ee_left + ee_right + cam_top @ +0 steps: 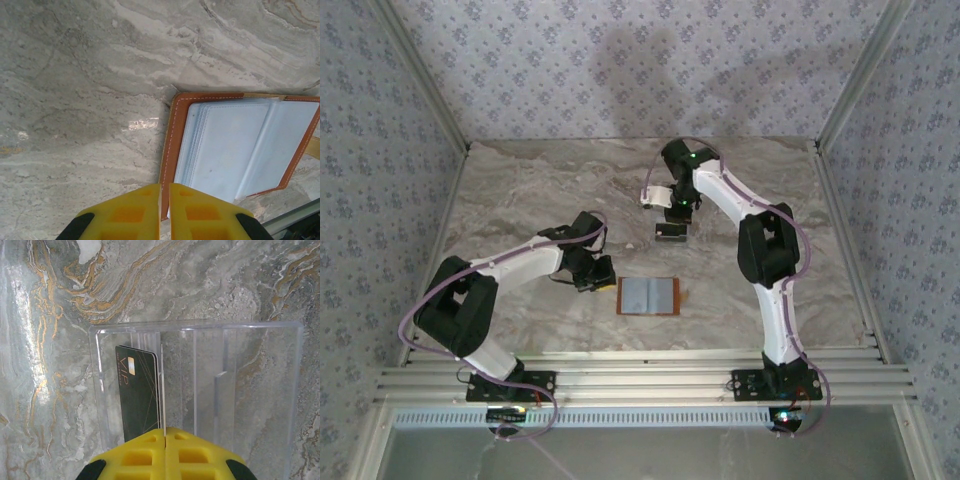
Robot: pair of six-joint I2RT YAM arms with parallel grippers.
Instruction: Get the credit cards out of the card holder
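**Top external:** the card holder (648, 296) lies open on the tabletop (520, 190) toward its near edge. The left claw (603, 275) is at its left edge.

**Left wrist:** the left claw (165, 187) is nearly together, over the holder's (172, 140) brown rim.

**Right wrist:** the right claw (165, 432) is closed at a dark credit card (140, 395) in the left slot of a clear tray (250, 390). Whether it grips the card cannot be told.

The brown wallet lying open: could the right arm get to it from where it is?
Probably yes. The wallet lies open close to the right gripper, with only the clear tray between them, and the left gripper hovers over only one edge. But the right gripper is shut on a dark card, so it's busy.
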